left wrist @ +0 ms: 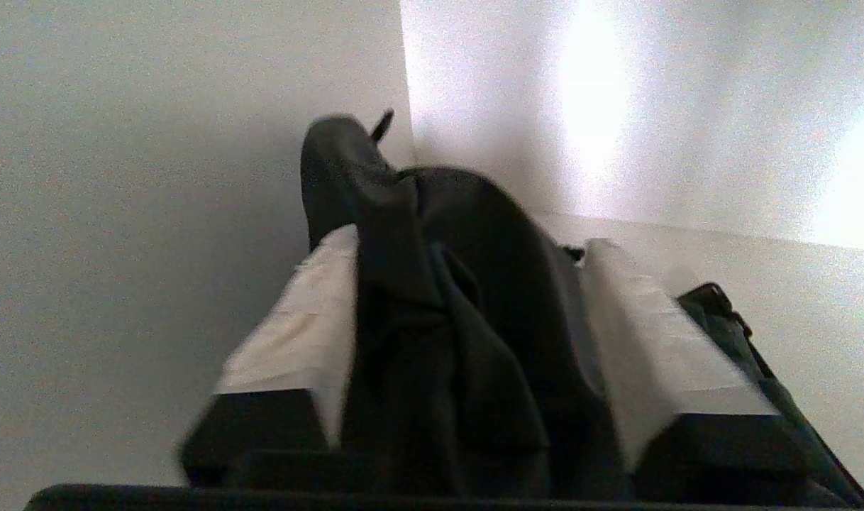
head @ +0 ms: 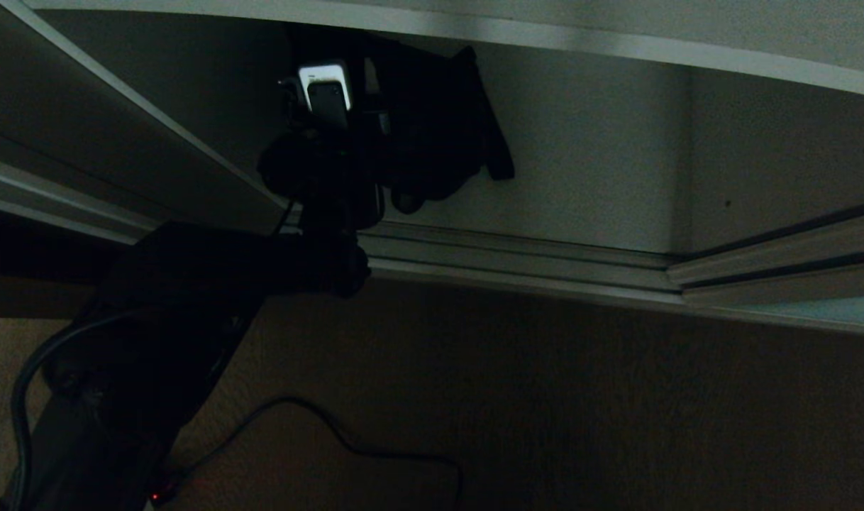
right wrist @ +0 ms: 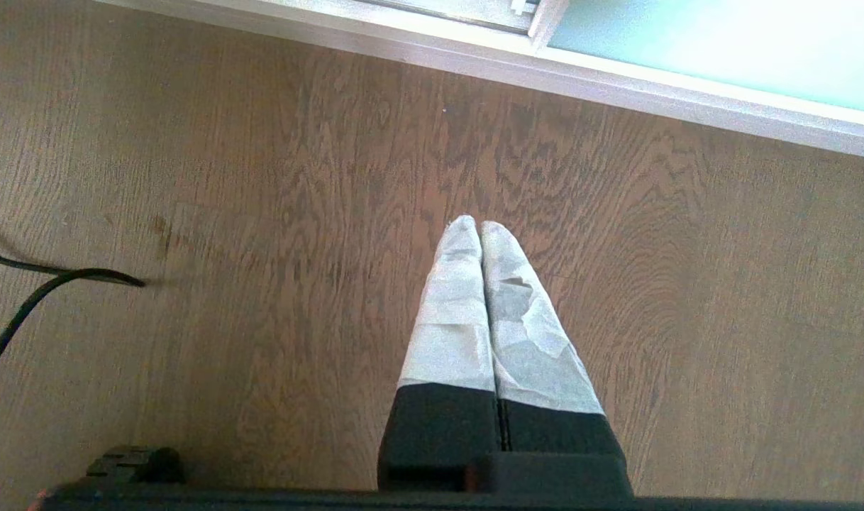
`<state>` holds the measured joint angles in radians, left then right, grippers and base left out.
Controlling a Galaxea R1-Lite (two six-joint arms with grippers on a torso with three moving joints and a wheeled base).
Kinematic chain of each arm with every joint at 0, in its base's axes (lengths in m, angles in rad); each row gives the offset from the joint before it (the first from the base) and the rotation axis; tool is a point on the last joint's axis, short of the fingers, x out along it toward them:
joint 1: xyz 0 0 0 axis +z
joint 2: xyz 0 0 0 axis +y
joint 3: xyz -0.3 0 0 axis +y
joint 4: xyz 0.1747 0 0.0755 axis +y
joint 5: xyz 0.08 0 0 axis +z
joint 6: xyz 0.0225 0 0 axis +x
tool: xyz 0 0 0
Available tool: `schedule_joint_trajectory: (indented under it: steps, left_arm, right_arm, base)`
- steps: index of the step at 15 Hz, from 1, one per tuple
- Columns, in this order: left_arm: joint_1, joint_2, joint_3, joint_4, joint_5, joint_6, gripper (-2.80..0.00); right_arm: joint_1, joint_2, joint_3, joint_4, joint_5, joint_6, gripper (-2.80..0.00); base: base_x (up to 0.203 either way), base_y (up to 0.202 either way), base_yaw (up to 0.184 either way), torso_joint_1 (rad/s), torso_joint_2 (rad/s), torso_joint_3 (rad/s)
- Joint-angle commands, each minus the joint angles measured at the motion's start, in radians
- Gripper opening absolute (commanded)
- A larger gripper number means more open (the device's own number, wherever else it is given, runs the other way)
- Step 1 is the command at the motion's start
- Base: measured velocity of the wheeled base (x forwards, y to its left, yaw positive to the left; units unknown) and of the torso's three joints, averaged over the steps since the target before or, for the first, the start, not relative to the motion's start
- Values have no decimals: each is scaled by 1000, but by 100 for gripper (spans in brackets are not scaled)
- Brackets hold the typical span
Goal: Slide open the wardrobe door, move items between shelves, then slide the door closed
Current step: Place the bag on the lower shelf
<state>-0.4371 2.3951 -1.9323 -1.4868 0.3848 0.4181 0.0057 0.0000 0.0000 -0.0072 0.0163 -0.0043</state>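
My left gripper (left wrist: 472, 240) is inside the wardrobe, at a corner of the pale shelf (left wrist: 772, 298). Its taped fingers (left wrist: 304, 333) stand apart, open, with a black fabric item (left wrist: 432, 298) bunched between them. One strap (left wrist: 730, 319) trails out past the other finger. In the head view the left gripper (head: 325, 96) is low under the upper shelf's front edge (head: 616, 50), with the black item (head: 439, 128) lying on the lower shelf (head: 588, 177) beside it. The sliding wardrobe door (right wrist: 723, 50) shows as frosted blue-green glass. My right gripper (right wrist: 480, 226) hangs shut and empty over the floor.
The ridged silver floor track (head: 517, 259) runs along the wardrobe's front. A black cable (head: 347, 440) lies on the wooden floor (right wrist: 262, 213) in front of it. The wardrobe's side wall (left wrist: 155, 213) stands close beside the left gripper.
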Motion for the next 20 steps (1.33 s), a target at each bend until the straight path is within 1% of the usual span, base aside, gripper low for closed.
schedule_joint_trajectory:
  steps: [1, 4, 6, 8, 13, 15, 19, 20]
  left_arm:
    - [0, -19, 1, 3, 2, 5, 0]
    - [-2, -43, 0, 39, 0, 16, 0]
    - [-17, -53, 0, 60, 0, 13, 0]
    - [-17, -73, 1, 63, 2, 13, 0]
    - [-25, -99, 16, 111, 2, 13, 0]
    - [-40, -99, 21, 114, 3, 14, 0]
    - [-45, -120, 62, 165, 47, 14, 0]
    - [-45, -132, 63, 178, 48, 15, 0]
  right_arm:
    - [0, -5, 0, 0, 1, 0, -280]
    - [0, -3, 0, 0, 1, 0, -280]
    - [0, -3, 0, 0, 1, 0, -280]
    - [0, -4, 0, 0, 1, 0, -280]
    - [0, -3, 0, 0, 1, 0, -280]
    - [0, -4, 0, 0, 1, 0, -280]
    - [0, -3, 0, 0, 1, 0, -280]
    - [0, -3, 0, 0, 1, 0, -280]
  base:
    - [0, 0, 0, 0, 0, 0]
    - [0, 0, 0, 0, 0, 0]
    - [0, 0, 0, 0, 0, 0]
    - [0, 0, 0, 0, 0, 0]
    - [0, 0, 0, 0, 0, 0]
    - [0, 0, 0, 0, 0, 0]
    - [0, 0, 0, 0, 0, 0]
    - [0, 0, 0, 0, 0, 0]
